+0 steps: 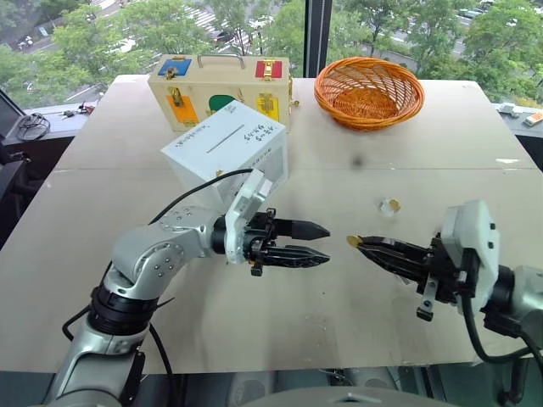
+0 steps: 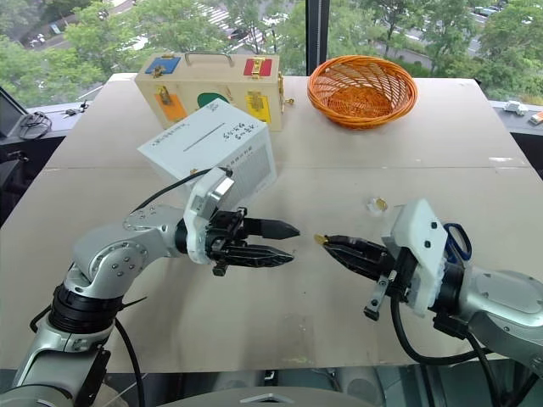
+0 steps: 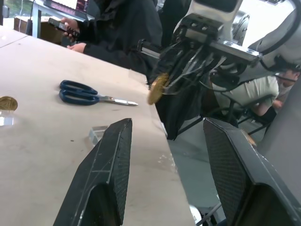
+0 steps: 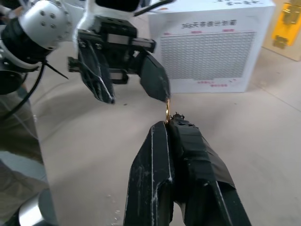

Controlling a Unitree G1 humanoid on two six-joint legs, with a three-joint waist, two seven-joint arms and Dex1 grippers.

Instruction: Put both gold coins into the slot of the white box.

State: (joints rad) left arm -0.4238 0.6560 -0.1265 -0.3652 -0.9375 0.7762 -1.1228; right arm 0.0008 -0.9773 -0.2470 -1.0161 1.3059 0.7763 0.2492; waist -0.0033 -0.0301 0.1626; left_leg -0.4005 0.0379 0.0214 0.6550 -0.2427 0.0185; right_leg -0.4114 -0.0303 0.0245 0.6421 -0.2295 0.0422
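The white box (image 1: pixel 227 148) stands tilted on the table behind my left arm, its top slot (image 1: pixel 225 140) showing as a thin dark line. My right gripper (image 1: pixel 361 244) is shut on one gold coin (image 1: pixel 352 241), which stands on edge at its fingertips, above the table. My left gripper (image 1: pixel 327 242) is open and points straight at it, a short gap away, with nothing between its fingers. In the right wrist view the held coin (image 4: pixel 167 109) nearly reaches one left finger (image 4: pixel 155 80). The other gold coin (image 3: pixel 8 103) stands on edge against a small clear block on the table beyond my right gripper.
A cream wooden case (image 1: pixel 219 89) with coloured latches stands behind the box, and an orange wicker basket (image 1: pixel 369 89) sits at the back right. Blue scissors (image 3: pixel 89 93) lie near my right wrist, with small clear blocks (image 3: pixel 96 134) nearby. A person (image 3: pixel 117 28) sits beyond the table edge.
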